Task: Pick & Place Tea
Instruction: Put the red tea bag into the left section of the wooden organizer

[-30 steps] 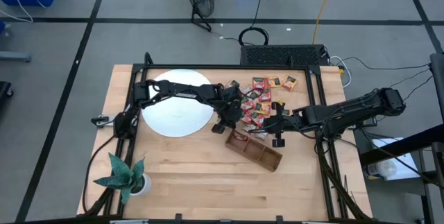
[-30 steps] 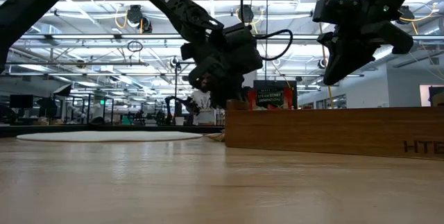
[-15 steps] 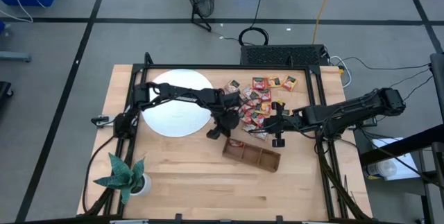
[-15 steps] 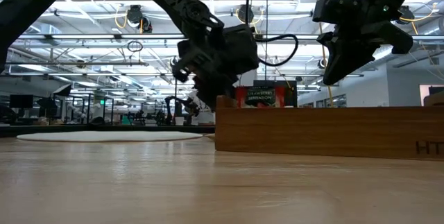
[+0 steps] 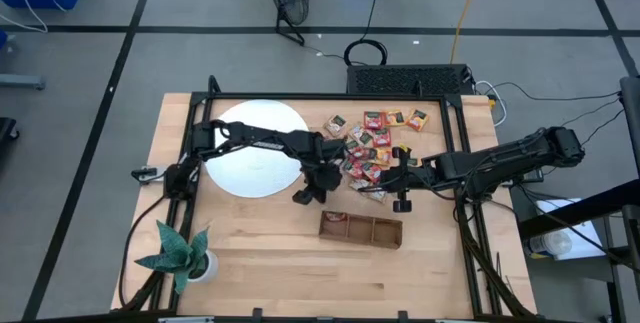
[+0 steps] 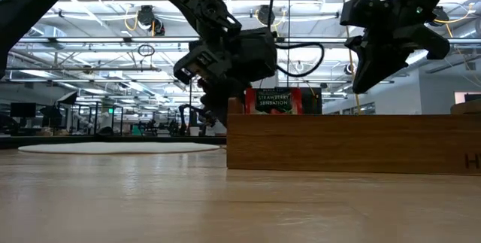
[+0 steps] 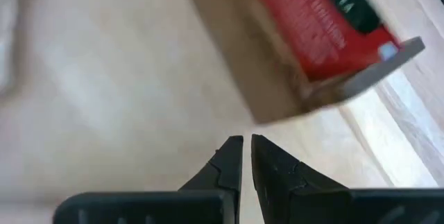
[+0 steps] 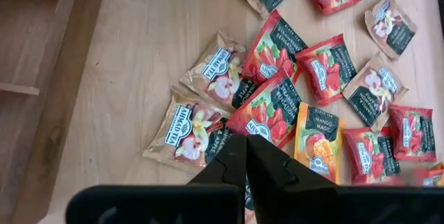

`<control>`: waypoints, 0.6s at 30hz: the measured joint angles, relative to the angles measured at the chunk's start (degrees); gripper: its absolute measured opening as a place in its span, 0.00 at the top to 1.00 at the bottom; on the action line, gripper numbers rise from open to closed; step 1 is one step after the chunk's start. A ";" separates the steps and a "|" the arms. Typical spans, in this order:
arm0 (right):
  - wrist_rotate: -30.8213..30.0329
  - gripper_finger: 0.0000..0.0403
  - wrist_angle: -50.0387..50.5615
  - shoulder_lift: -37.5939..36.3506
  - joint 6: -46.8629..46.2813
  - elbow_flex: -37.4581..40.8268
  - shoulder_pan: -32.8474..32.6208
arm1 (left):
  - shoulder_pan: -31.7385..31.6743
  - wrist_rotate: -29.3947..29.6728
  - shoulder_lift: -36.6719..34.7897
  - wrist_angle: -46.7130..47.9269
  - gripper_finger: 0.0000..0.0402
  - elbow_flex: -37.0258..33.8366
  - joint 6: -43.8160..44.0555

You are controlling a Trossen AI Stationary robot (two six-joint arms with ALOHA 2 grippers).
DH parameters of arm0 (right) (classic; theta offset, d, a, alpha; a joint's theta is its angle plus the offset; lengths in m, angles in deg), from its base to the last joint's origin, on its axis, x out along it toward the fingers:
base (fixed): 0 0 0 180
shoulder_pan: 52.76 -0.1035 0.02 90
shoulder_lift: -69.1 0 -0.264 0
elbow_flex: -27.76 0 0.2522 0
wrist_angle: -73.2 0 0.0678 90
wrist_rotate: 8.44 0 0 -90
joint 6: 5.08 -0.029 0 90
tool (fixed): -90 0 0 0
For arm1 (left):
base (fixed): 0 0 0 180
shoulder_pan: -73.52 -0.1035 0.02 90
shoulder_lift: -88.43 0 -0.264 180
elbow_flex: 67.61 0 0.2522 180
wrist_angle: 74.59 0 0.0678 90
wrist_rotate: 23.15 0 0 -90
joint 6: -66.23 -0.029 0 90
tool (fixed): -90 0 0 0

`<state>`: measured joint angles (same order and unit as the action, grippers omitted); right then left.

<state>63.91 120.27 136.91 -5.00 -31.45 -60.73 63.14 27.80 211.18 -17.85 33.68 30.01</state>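
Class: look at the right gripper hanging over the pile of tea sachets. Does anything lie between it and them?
Nothing visible does. The right gripper, shut, hangs directly above the tea sachets, which lie uncovered on the table.

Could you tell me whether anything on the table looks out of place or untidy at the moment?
The tea sachets lie in a loose, overlapping heap on the bare table rather than sorted. Only one red sachet sits in the wooden tray, in its end compartment nearest the white disc. Nothing looks damaged.
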 joint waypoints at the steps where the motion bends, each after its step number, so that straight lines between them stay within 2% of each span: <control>1: 0.01 1.00 0.04 0.00 -0.34 0.00 0.00 | -0.56 -0.49 -0.57 0.39 0.91 0.00 -0.02; 6: 0.03 1.00 0.07 0.02 -0.92 0.00 0.00 | -3.08 -5.55 -5.88 0.59 0.98 0.00 -3.95; 12: -0.04 1.00 -0.10 0.04 -0.92 0.00 0.10 | -6.08 -5.97 -11.58 -1.37 0.98 -1.16 -6.32; 15: 0.05 1.00 -0.63 0.04 -0.54 0.02 1.19 | -8.68 -5.95 -14.00 -8.12 0.99 -5.23 -5.60; 18: 1.64 0.96 -1.42 0.25 1.61 0.02 3.98 | -12.04 -5.59 -18.54 -24.01 0.99 -13.02 0.07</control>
<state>65.54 118.85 137.16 -3.39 -31.43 -56.76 51.09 22.21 192.64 -41.85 20.66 30.08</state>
